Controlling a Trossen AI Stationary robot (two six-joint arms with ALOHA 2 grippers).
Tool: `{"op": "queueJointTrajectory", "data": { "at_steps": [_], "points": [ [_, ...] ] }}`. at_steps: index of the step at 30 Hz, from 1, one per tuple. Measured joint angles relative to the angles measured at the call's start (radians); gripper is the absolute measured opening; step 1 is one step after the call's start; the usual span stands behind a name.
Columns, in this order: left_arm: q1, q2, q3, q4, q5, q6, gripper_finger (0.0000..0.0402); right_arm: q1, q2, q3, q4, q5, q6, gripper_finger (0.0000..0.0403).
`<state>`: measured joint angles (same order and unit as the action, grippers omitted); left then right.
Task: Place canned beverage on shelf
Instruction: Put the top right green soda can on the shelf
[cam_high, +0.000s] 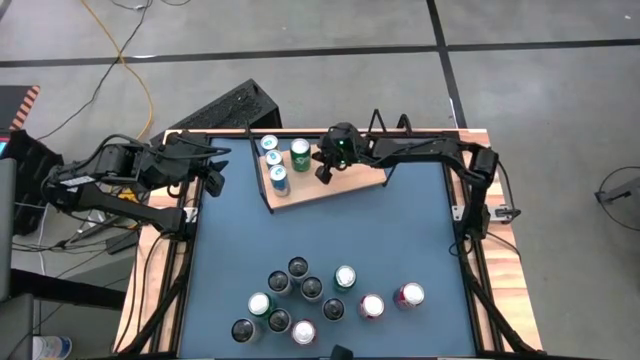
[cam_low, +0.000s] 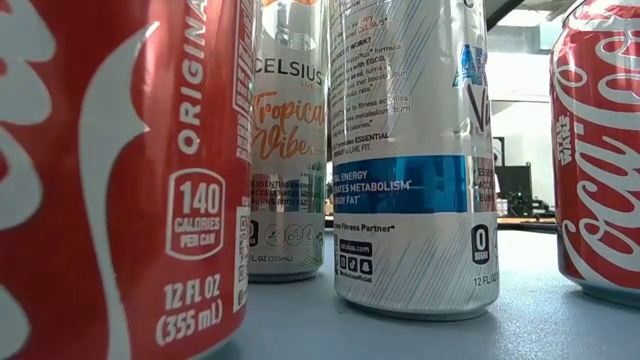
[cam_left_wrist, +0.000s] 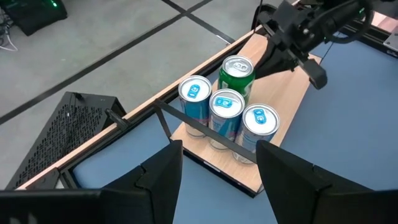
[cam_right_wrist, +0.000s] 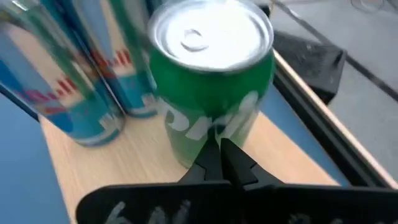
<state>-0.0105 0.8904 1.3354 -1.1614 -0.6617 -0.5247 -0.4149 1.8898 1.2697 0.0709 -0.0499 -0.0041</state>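
On the shelf (cam_high: 330, 187) stand four cans, three blue cans (cam_left_wrist: 226, 112) and one green can (cam_high: 300, 154), the clenched, empty right gripper (cam_high: 324, 172) just beside it, while the left gripper (cam_high: 214, 180) waits parted near the shelf's end.

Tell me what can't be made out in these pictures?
- Low view: the shelf and both arms are hidden behind close-up cans such as the Celsius can.
- High view: labels on the loose cans are too small to read.
- Right wrist view: the blue cans are blurred, so their brand is unreadable.
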Motion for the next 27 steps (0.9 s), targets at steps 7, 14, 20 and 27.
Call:
{"op": "queueJointTrajectory", "data": {
  "at_steps": [7, 14, 20, 27],
  "points": [
    [0.000, 0.000, 0.000, 0.000, -0.007, 0.007, 0.0193, -0.014, 0.026, 0.000, 0.091, -0.035, 0.011, 0.0000],
    [0.000, 0.000, 0.000, -0.001, -0.018, 0.011, 0.0193, -0.014, 0.063, 0.051, 0.030, -0.035, 0.021, 0.0000],
    [0.000, 0.000, 0.000, -0.011, -0.017, 0.011, 0.0193, 0.010, 0.043, 0.091, -0.063, -0.031, 0.006, 0.0000],
    [0.000, 0.000, 0.000, -0.011, -0.022, 0.012, 0.0193, 0.042, 0.056, 0.120, -0.062, -0.036, -0.020, 0.0000]
  ]
}}
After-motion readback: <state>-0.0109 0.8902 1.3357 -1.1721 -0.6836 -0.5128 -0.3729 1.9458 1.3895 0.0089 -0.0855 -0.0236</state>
